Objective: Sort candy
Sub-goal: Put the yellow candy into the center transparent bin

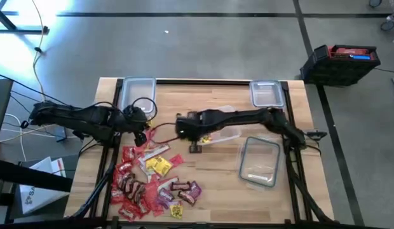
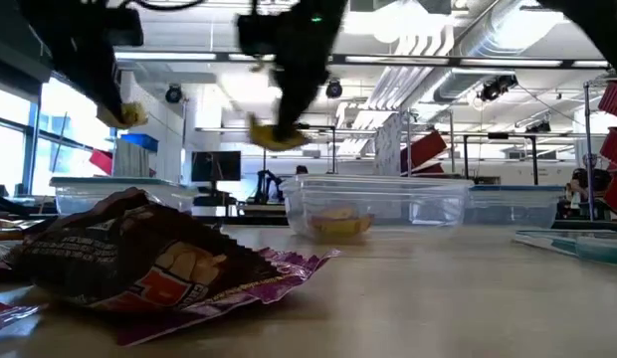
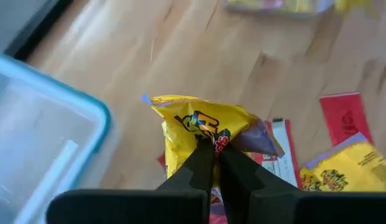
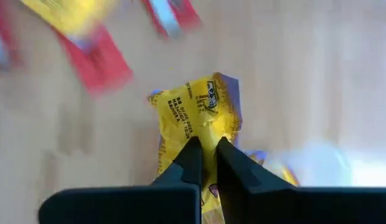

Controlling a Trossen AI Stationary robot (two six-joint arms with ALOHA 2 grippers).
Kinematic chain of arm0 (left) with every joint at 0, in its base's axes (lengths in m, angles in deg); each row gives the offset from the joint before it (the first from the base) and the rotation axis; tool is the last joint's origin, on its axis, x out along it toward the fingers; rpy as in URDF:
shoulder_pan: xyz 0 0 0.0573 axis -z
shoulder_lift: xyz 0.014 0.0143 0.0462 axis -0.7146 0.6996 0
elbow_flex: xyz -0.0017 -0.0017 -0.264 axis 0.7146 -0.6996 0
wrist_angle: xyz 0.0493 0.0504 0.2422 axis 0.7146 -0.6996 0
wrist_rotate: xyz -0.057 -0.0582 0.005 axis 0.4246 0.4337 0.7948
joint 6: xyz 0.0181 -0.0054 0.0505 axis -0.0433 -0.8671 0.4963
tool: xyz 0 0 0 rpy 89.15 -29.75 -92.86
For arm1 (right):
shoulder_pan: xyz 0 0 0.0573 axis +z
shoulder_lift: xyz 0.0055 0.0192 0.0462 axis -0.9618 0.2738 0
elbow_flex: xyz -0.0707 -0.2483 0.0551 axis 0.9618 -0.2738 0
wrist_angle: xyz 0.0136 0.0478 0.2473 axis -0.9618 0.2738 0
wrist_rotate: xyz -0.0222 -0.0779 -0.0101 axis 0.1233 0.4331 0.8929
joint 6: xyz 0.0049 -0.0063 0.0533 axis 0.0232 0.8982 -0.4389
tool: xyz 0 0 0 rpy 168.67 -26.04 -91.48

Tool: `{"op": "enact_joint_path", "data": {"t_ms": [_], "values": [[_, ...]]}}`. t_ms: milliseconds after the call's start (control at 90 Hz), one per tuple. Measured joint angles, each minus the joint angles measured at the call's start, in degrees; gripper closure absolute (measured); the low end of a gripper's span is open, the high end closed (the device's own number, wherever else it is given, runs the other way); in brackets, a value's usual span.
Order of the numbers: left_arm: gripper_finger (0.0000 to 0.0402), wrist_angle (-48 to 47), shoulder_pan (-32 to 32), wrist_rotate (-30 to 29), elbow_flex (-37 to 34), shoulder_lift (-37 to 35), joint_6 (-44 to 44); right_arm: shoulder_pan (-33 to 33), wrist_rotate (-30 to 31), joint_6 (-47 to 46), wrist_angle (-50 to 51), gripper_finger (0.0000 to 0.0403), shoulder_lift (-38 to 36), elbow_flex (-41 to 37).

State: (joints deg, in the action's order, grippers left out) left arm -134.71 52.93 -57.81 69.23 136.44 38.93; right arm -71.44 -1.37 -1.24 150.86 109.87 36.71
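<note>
Left side of bench (image 1: 210, 184): candy pile (image 1: 152, 181) lies loose on the wood, red, yellow, purple and brown packets mixed, near front-left corner. One clear container (image 1: 136, 92) sits at the back-left edge, seemingly empty.

Left gripper (image 3: 215, 149) hangs above the upper edge of the pile, fingers closed tight on a yellow packet (image 3: 202, 124), lifted off the wood; red packets show below it.

Right gripper (image 4: 205, 152) reaches across to mid-bench, fingers pinched shut on a second yellow sweet (image 4: 196, 118), also held in the air. It hovers at or just beside the middle container (image 2: 378, 204), which already holds something yellow; whether the gripper is over the rim cannot be fixed from the overhead view.

Farther right: another small container (image 1: 267, 93) at the back, a larger tub (image 1: 259, 162) near the front, both without candy as far as can be seen.

Step in hand, by judgement: carrying yellows to the yellow container. Next move calls for the right gripper to centre over the opening and let go, then the left to follow once the way is free.
</note>
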Motion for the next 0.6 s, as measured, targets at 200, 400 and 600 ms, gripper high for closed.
{"op": "enact_joint_path", "data": {"t_ms": [200, 400, 600], "values": [[0.0401, 16.2, 0.2, 1.4, -6.8, 0.1, 0.6, -2.9, 1.9, -1.2, -7.5, 0.0403, -11.7, -18.5], [0.0401, 36.0, 0.2, 2.4, -11.2, 3.6, 6.5, -6.0, -2.6, 1.6, -19.3, 0.0402, -13.2, -29.9], [0.0401, 51.4, -1.2, 2.6, -11.5, 12.5, 12.0, -6.3, -7.7, 2.8, -28.8, 0.0364, -11.2, -34.7]]}}
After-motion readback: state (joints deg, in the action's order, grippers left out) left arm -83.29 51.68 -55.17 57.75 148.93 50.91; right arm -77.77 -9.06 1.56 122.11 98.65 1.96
